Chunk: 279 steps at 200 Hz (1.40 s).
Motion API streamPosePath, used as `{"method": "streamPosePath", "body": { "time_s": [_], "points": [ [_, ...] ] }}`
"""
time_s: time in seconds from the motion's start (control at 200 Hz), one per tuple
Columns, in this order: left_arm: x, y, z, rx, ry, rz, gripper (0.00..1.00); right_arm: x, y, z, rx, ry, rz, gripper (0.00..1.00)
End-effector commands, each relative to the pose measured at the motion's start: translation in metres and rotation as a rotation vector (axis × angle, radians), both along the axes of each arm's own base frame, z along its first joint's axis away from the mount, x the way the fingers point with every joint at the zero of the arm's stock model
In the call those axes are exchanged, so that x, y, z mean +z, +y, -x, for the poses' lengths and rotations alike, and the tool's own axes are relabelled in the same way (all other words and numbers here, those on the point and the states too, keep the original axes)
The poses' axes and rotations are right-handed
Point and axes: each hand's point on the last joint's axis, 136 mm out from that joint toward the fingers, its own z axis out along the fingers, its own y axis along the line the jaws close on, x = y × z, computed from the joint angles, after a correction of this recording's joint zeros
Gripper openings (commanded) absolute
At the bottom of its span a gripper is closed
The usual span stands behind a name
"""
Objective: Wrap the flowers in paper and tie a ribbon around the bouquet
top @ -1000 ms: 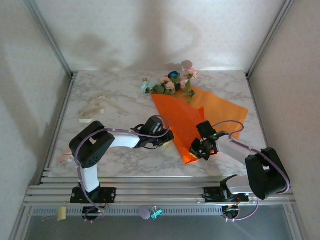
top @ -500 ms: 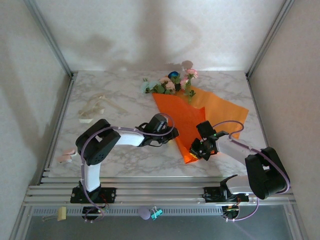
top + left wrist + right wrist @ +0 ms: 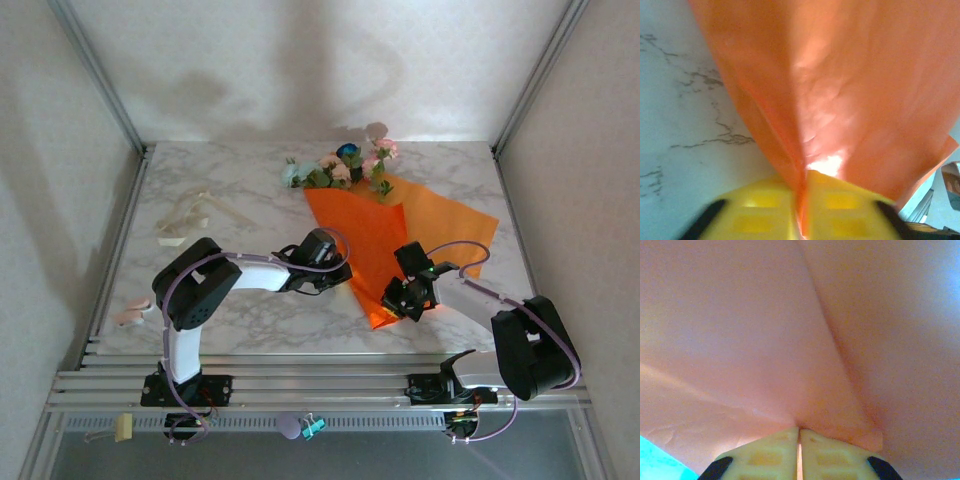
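Paper (image 3: 372, 238) looks thin, light and crease-prone, so it is best pinched at its edges. Left fingers (image 3: 765, 207) are clamped on its left fold and right fingers (image 3: 771, 455) on its near corner. Flowers (image 3: 340, 168) sit at the far end.

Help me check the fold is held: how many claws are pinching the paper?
2. The left claw grips the paper at its left edge; the right claw grips its near, narrow end.
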Motion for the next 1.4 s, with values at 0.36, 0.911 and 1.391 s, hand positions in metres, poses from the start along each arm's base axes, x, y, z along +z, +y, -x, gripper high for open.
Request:
{"method": "streamPosePath", "body": {
  "time_s": [0.36,0.911,1.391],
  "points": [
    [-0.008,0.017,-0.054,0.068,-0.053,-0.013,0.06,-0.021,-0.027,0.028,-0.012,0.118,0.117,0.11],
    [-0.009,0.036,-0.101,0.136,-0.106,-0.012,0.01,-0.024,-0.027,0.029,-0.012,0.128,0.107,0.1],
    [-0.006,0.057,-0.136,0.203,-0.148,0.012,0.0,-0.026,-0.025,0.028,0.001,0.14,0.1,0.09]
  ]
}}
